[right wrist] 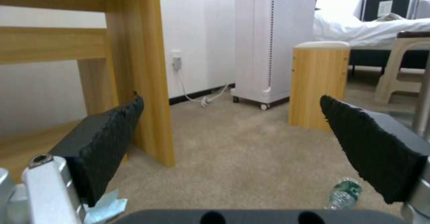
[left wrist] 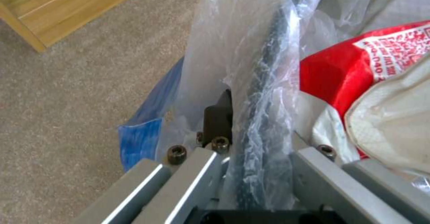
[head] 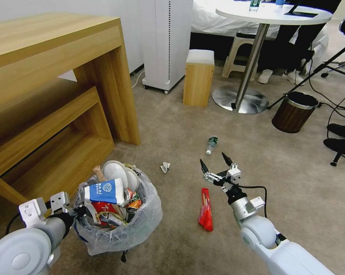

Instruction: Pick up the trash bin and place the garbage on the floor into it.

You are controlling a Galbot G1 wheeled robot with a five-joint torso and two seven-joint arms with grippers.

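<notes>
The black ribbed fingers [right wrist: 103, 143] of the right gripper [head: 216, 165] stand spread wide with nothing between them, hovering low over the floor [head: 172, 130], just beyond a red wrapper [head: 205, 210] that lies flat on the beige carpet beside the arm. A clear green-labelled bottle [head: 212, 144] lies on its side a little farther out, and a small white scrap [head: 165, 167] sits between the bottle and the trash bin [head: 119, 225]. The left gripper [head: 75, 210] is closed on the bin's near rim: in the left wrist view its fingers [left wrist: 218, 118] pinch the dark edge [left wrist: 264, 116] through the crinkled clear bag, with a red printed wrapper and a pale wad pressed just inside. The bin is at the robot's left front, beside the wooden bench [head: 46, 126], and is already heaped with a blue-and-white carton [head: 104, 191], white slippers [head: 117, 172], red and orange wrappers and a wooden stick [head: 99, 172]; whether it rests on the carpet or hangs just above it cannot be told. By the look of things the job is well advanced: most of the litter is in, the bin is in hand, and the red wrapper, the bottle and the white scrap remain on the carpet. A brown wood-look bin [head: 293, 111] stands well apart near the round table's base [head: 240, 100].
</notes>
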